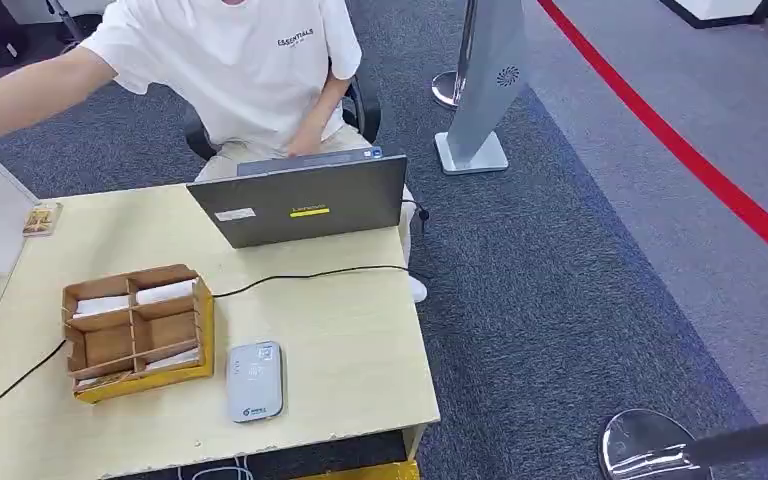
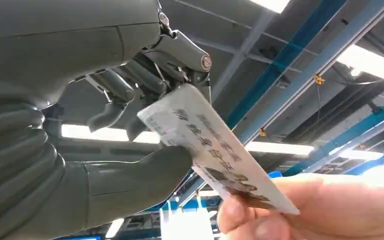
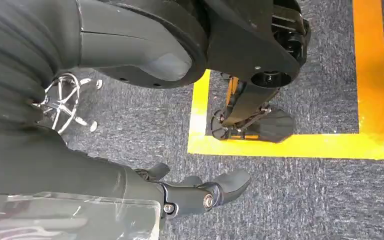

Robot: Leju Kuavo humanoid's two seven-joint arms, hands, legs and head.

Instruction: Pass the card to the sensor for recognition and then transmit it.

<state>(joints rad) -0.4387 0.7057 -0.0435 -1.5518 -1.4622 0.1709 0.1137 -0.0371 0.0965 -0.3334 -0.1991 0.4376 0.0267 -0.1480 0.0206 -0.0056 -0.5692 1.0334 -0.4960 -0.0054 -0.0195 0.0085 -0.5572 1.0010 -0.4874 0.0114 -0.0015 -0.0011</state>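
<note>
The left hand [image 2: 145, 95] pinches one end of the printed card [image 2: 210, 145] between thumb and dark fingers; the card's long axis runs from the fingers toward five o'clock in the left wrist view, where a person's hand [image 2: 300, 210] grips the far end; I judge the handover under way; the right hand [image 3: 200, 192] hangs loosely open over carpet, holding nothing.

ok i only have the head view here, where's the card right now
observer: the left robot hand holds the card, pinched between thumb and fingers.
operator: anyone taking it
observer: yes, a person's hand grips the card's far end.
operator: and the right one
observer: the right robot hand holds nothing. It hangs over the grey carpet, near the yellow floor tape.
</note>
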